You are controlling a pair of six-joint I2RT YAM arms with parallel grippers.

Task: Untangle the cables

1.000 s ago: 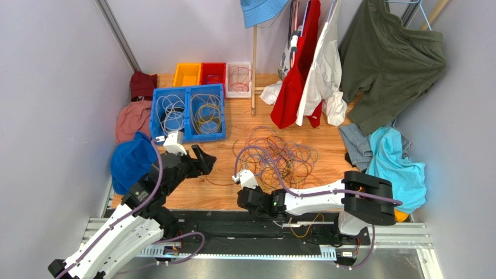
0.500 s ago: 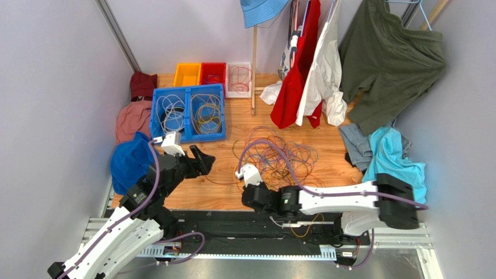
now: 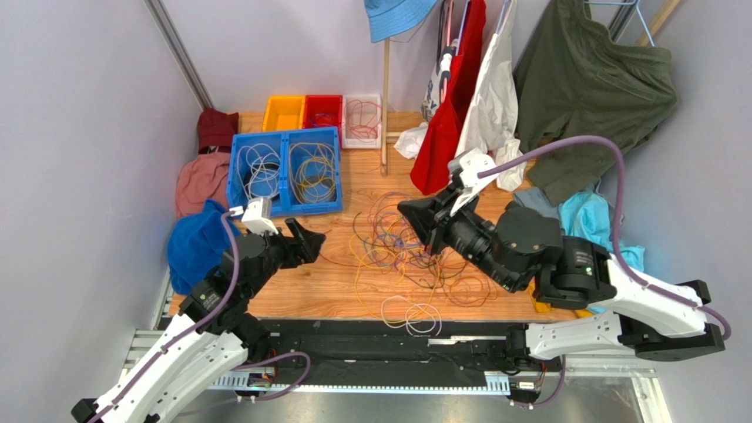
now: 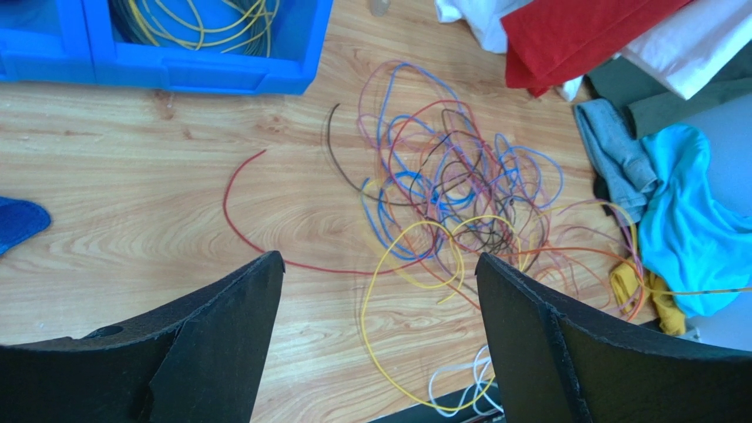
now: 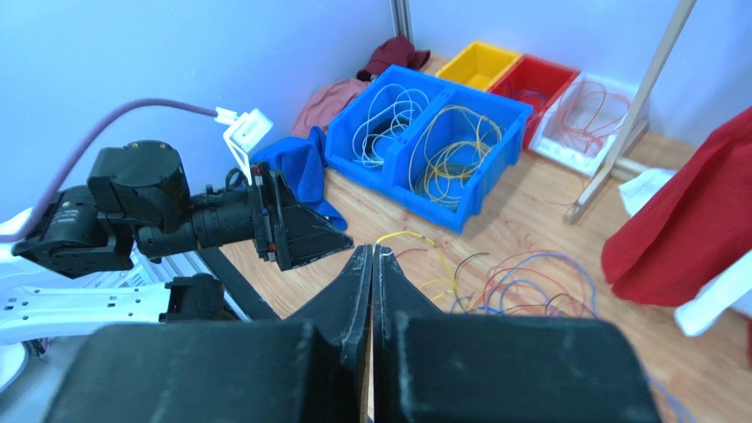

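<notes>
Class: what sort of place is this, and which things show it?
Probably a robotics lab cell: left arm and right arm bolted at a walled-in wooden table, blue bins holding sorted cables.

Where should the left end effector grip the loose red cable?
Probably the red cable on its bare arc left of the tangle, coming straight down with the open left end effector. That stretch lies flat on the table, alone, its free end towards the blue bin.
</notes>
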